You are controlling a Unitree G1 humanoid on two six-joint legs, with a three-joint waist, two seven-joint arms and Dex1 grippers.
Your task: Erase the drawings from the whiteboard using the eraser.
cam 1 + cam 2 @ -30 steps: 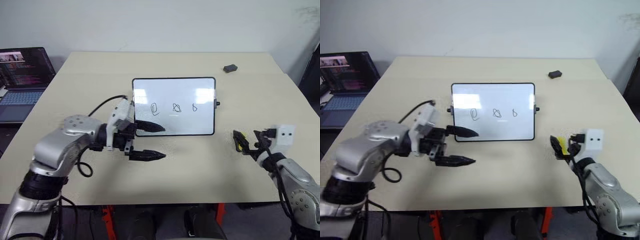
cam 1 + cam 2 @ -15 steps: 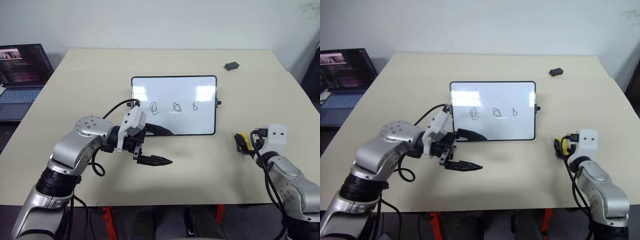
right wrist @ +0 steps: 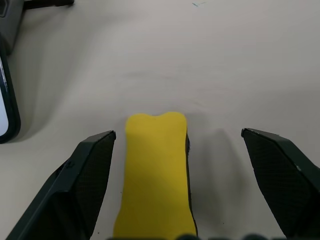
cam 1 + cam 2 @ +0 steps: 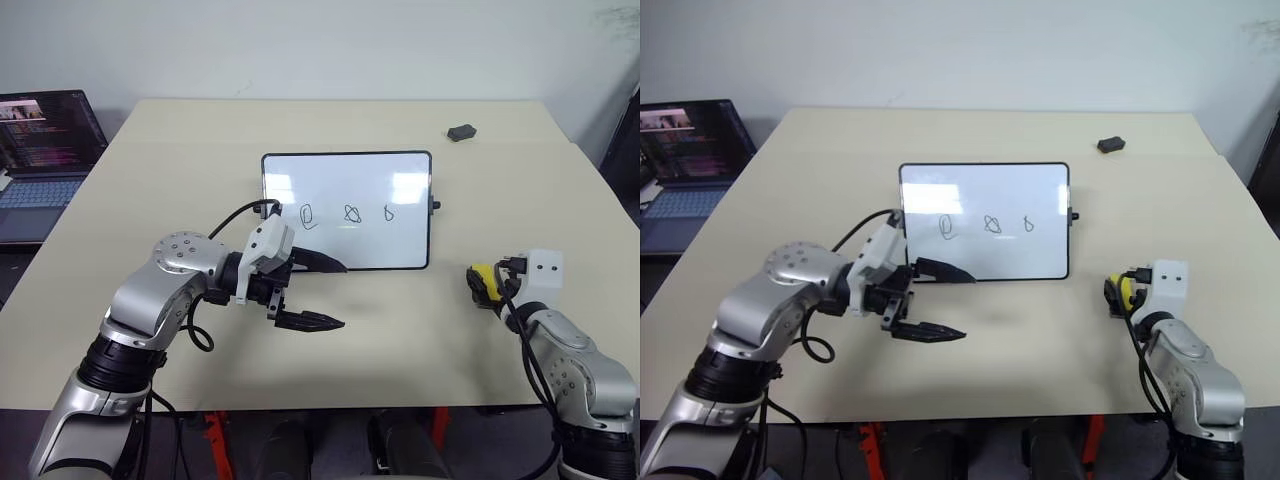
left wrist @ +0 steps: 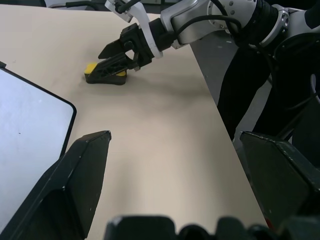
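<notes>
Eraser (image 3: 156,175) lies between spread right tool (image 3: 177,165) fingers, near end cut off; left tool (image 4: 322,292) wide, empty.

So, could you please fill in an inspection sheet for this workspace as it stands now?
Surface: beige table, level.
Job's things: black-framed white whiteboard standing on it, three dark scribbled drawings unerased; yellow block eraser right of board.
Clutter: small dark grey lump at far right.
Grippers: left gripper jaws open at board's near-left corner; right gripper jaws open astride eraser, not closed.
Cables: black cable loops on left arm.
Surroundings: open laptop left; white wall.
</notes>
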